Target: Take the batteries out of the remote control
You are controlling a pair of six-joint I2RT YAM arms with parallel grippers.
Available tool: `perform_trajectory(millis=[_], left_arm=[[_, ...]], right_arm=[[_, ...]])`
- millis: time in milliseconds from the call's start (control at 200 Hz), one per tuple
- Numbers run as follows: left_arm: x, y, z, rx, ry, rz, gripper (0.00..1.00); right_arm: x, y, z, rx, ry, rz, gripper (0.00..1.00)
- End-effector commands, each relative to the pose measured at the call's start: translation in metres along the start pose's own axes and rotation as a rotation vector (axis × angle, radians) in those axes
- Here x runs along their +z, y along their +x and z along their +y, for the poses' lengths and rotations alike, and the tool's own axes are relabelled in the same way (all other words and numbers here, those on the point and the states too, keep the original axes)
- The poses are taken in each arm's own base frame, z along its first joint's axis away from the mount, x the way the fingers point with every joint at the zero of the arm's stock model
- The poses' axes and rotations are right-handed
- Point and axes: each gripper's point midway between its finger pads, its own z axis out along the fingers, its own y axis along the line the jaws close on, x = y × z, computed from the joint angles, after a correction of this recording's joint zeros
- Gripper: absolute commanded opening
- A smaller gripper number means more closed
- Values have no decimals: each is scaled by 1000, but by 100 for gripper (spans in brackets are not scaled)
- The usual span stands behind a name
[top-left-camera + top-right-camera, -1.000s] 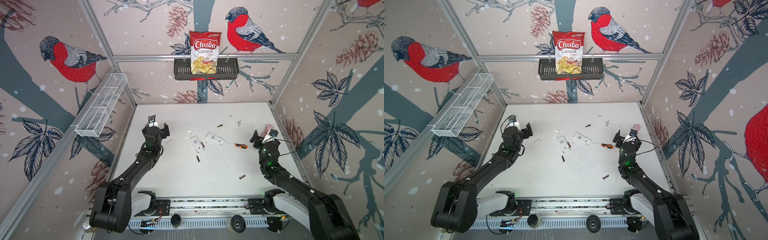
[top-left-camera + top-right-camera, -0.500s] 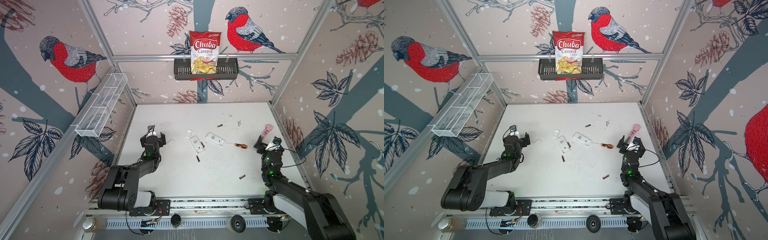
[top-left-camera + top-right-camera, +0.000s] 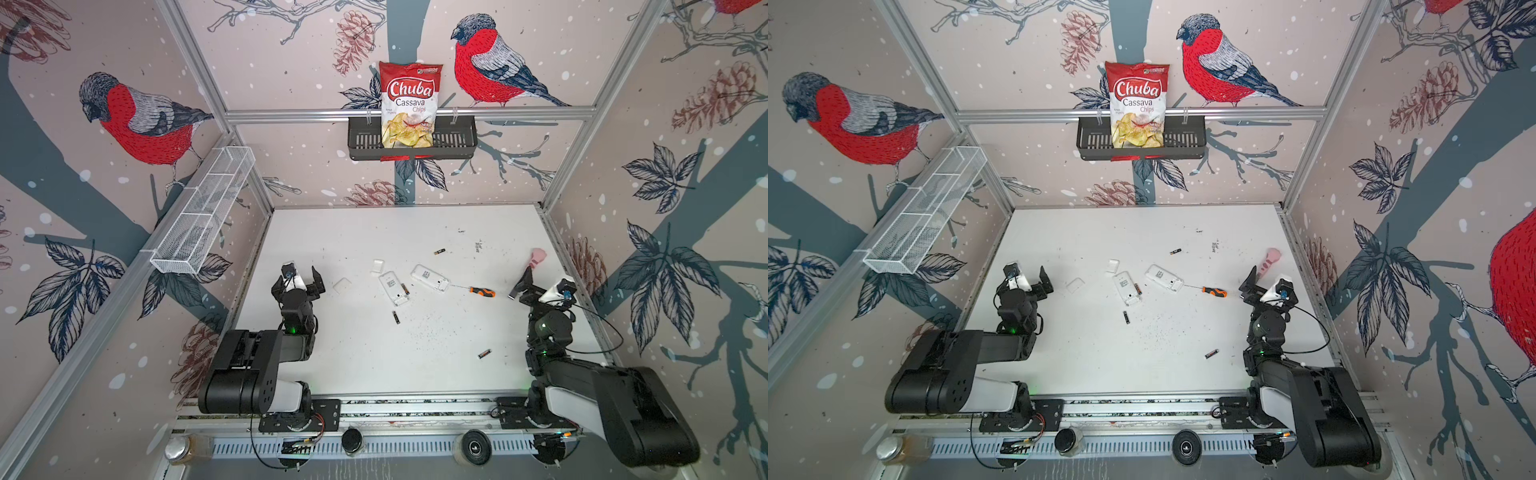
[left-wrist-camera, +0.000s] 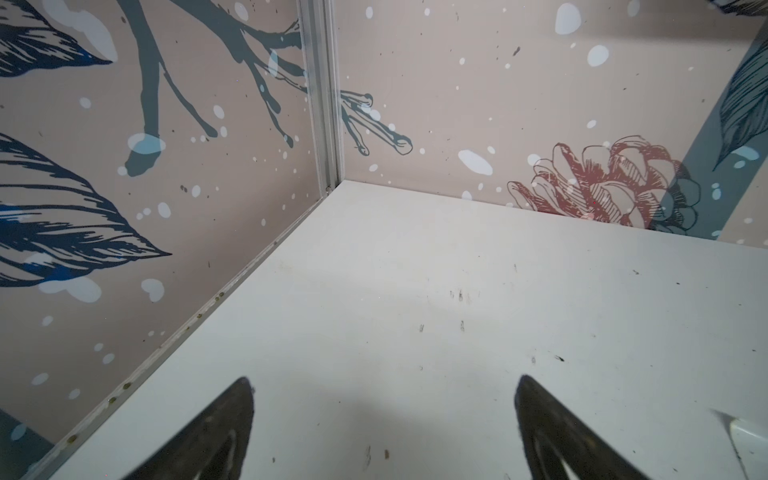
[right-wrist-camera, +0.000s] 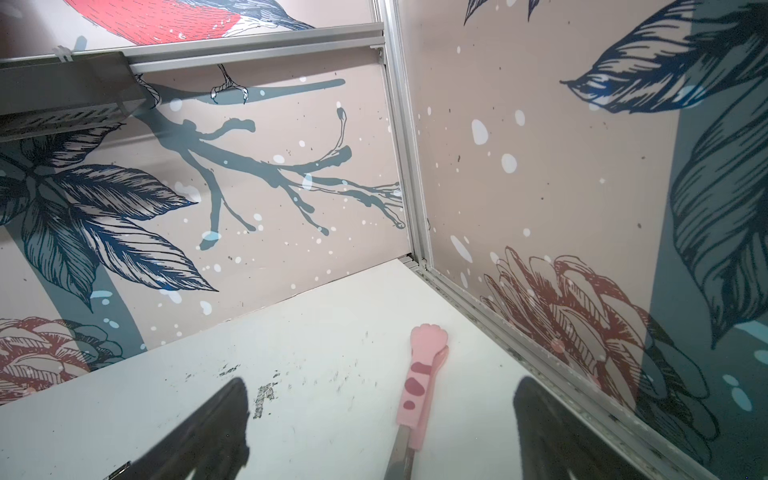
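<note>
In both top views two white remote controls point(image 3: 392, 287) point(image 3: 430, 278) point(image 3: 1126, 286) point(image 3: 1163, 277) lie mid-table, backs up. Loose batteries lie around them: one far point(image 3: 439, 251) point(image 3: 1175, 251), one in front of the left remote point(image 3: 395, 317) point(image 3: 1126, 317), one near the front right point(image 3: 484, 353) point(image 3: 1211, 353). A fourth battery point(image 3: 405, 289) rests against the left remote's side. My left gripper point(image 3: 301, 276) point(image 3: 1030, 278) point(image 4: 384, 386) stands open and empty at the left. My right gripper point(image 3: 536, 286) point(image 3: 1262, 284) point(image 5: 380, 386) stands open at the right.
Two white battery covers point(image 3: 377, 266) point(image 3: 341, 285) lie left of the remotes. An orange-handled screwdriver point(image 3: 482, 291) point(image 3: 1214, 291) lies right of them. Pink tweezers point(image 3: 537, 257) point(image 5: 422, 374) lie by the right wall, just ahead of the right gripper. Walls close in on both sides.
Both arms have folded back toward the front edge, drawing the left gripper nearer and lower. The pink tweezers now lie uncovered beyond the right gripper. Both grippers stayed open.
</note>
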Motion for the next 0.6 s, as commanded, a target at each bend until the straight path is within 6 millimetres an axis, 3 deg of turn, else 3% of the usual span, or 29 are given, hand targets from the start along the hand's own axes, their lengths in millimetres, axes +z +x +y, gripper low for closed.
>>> perform_trajectory(millis=[0,125,200,285,420,590], left_arm=[[-9,-22,5,-53,-11,-132,97],[-9,-17,6,-50,-24,-128,97],[-6,-17,-3,-15,14,-136,97],[11,-10,-12,12,20,-57,97],[14,-9,-14,28,11,-53,97],[12,-9,-14,32,10,-58,97]], right_arm=[[-15,7,-1,-33,-30,-15,99],[-6,19,4,-59,-37,22,100],[3,31,7,-82,-41,50,99],[12,33,18,-132,-46,37,99],[55,70,16,-107,-56,275,99],[54,70,19,-105,-84,281,99]])
